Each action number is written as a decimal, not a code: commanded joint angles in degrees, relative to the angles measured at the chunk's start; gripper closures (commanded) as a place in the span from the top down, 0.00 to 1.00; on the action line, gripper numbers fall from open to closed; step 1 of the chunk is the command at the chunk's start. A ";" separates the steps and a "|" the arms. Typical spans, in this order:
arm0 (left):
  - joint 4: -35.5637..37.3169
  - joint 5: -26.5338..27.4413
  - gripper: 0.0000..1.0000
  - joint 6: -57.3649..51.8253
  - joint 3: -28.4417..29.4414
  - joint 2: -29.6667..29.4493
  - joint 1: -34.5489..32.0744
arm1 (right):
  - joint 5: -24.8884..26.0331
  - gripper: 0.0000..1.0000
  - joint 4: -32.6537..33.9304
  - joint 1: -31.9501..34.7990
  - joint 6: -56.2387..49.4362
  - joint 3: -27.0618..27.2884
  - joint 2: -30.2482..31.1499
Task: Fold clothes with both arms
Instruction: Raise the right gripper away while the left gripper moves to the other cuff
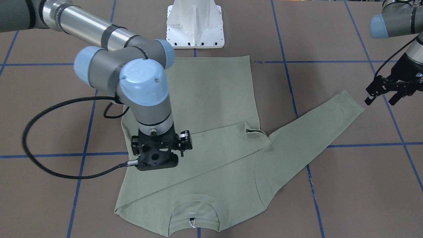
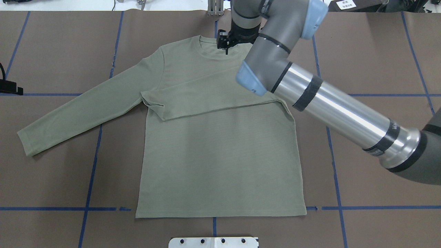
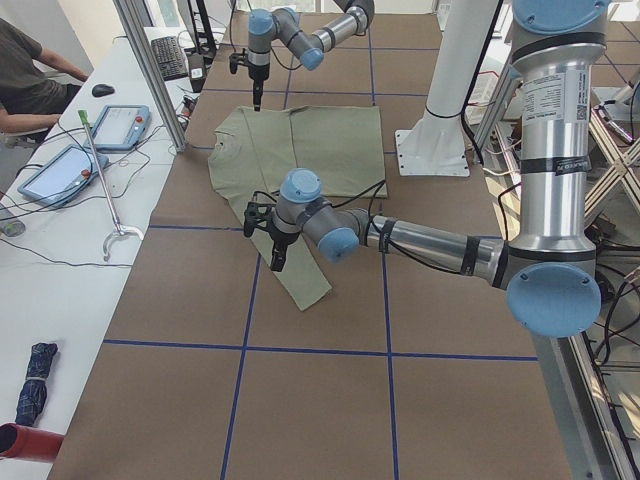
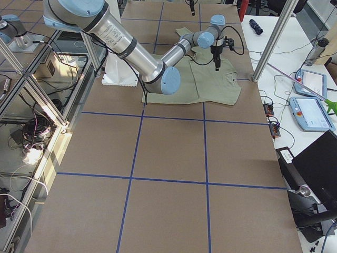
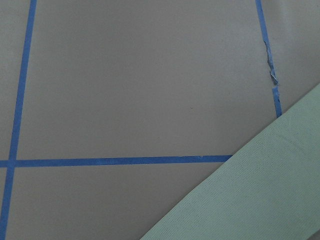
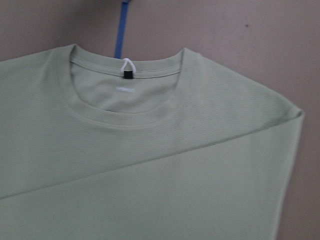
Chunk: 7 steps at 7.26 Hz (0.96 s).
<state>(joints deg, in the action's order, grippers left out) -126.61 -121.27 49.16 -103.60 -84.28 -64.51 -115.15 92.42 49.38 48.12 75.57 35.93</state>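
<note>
The sage-green shirt (image 1: 218,99) lies flat on the brown table, collar toward the operators' side. One sleeve is folded across the chest (image 2: 213,93). The other sleeve (image 2: 82,103) lies spread out on the robot's left. My right gripper (image 1: 160,150) points straight down over the folded sleeve near the collar (image 6: 125,107); its side links stand spread, so it looks open, and it holds nothing. Its fingertips are hidden. My left gripper (image 1: 382,98) hovers open and empty just beyond the cuff of the spread sleeve (image 1: 350,105). That sleeve's edge shows in the left wrist view (image 5: 260,200).
The white pedestal base (image 1: 195,26) stands at the shirt's hem side. Blue tape lines (image 1: 363,144) cross the brown table. A side bench with tablets (image 3: 120,125) and a seated person (image 3: 30,80) lies beyond the collar side.
</note>
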 commanded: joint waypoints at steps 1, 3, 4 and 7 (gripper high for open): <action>-7.64 3.93 1.00 3.04 -0.46 7.60 3.85 | -7.60 1.00 5.92 9.12 -11.25 12.97 14.26; -8.22 5.77 1.00 10.13 1.28 9.57 10.05 | -10.97 1.00 7.15 13.63 -17.95 19.59 24.58; -8.39 6.39 1.00 13.12 3.73 8.71 13.15 | -10.97 1.00 7.07 13.55 -18.75 21.36 27.58; -8.22 7.01 1.00 13.15 10.17 3.34 14.32 | -10.97 1.00 7.07 13.64 -18.76 23.39 30.59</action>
<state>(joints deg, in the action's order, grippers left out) -134.89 -114.70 62.18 -95.53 -79.45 -50.55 -126.09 99.51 62.97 29.46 97.71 64.98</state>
